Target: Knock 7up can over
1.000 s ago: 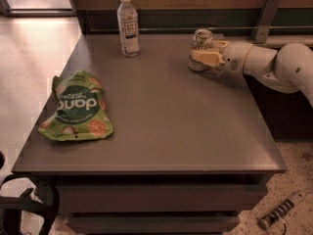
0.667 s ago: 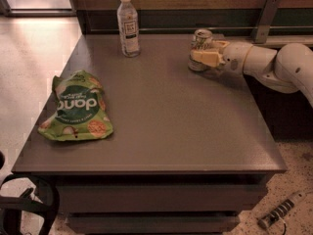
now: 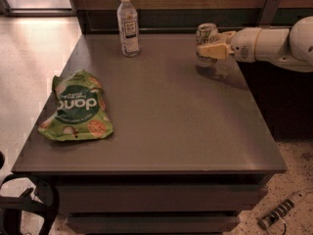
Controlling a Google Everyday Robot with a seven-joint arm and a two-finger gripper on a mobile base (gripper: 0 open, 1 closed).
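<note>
Since a second ago the white robot arm [image 3: 274,43] has lifted and levelled out, so it now reaches in almost horizontally from the right edge of the view. Its cream-coloured gripper [image 3: 211,49] has shifted slightly up and to the right with it. The small silver metal 7up can [image 3: 206,34], with its shiny top rim and faint green marks, is held upright just above the dark grey-brown counter [image 3: 171,126].

That can is near the counter's back right corner, right at the gripper's tip. The gripper lies across the can's lower front and touches it. The gripper is clamped on the can. The arm's thick white link widens to a rounded joint at the picture's right edge.

Well away from the gripper, to its left along the back of the counter, a tall clear plastic bottle [image 3: 127,25] with a white cap and a pale label stands upright; its contents cannot be made out. Farther left of the gripper and nearer the camera, a crumpled green snack bag [image 3: 77,106] with white lettering lies flat beside the counter's left edge.
</note>
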